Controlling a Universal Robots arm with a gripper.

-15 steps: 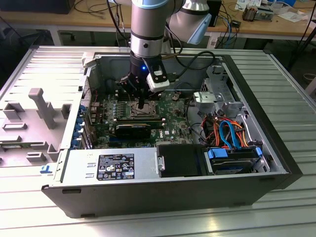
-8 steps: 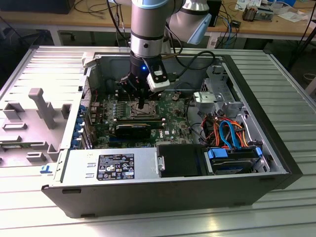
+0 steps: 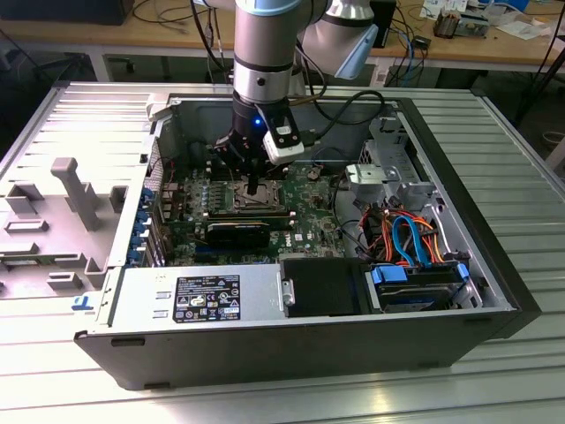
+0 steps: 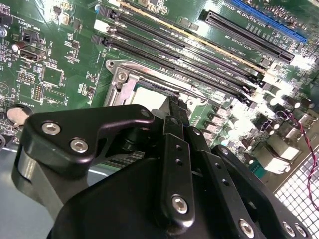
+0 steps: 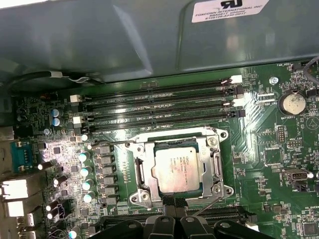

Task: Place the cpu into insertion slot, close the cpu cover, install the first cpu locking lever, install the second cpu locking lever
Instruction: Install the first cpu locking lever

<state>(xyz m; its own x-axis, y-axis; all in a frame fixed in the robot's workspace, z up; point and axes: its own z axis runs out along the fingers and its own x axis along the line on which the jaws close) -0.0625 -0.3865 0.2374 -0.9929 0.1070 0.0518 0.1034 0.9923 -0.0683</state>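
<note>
Gripper point(image 5: 172, 206) sits low-center in the first wrist view, fingers together w/ nothing between them, tips just at the near edge of the insertion slot point(image 5: 177, 167). Cpu point(image 5: 178, 168) already lies flat in the slot, center frame; cpu cover point(image 5: 217, 162) looks down around it, silver frame on all sides. Thin lever wires run along the frame, latched or not: can't tell. Risk (judgement): tips slip off a thin lever, it springs back; or fingers scrape the green motherboard point(image 5: 279, 164) or nearby capacitors point(image 5: 85, 172) at frame left.

Printed white label point(image 5: 227, 10) on chassis wall point(image 5: 124, 45); black label point(image 3: 207, 298) on power supply point(image 3: 256, 296).
</note>
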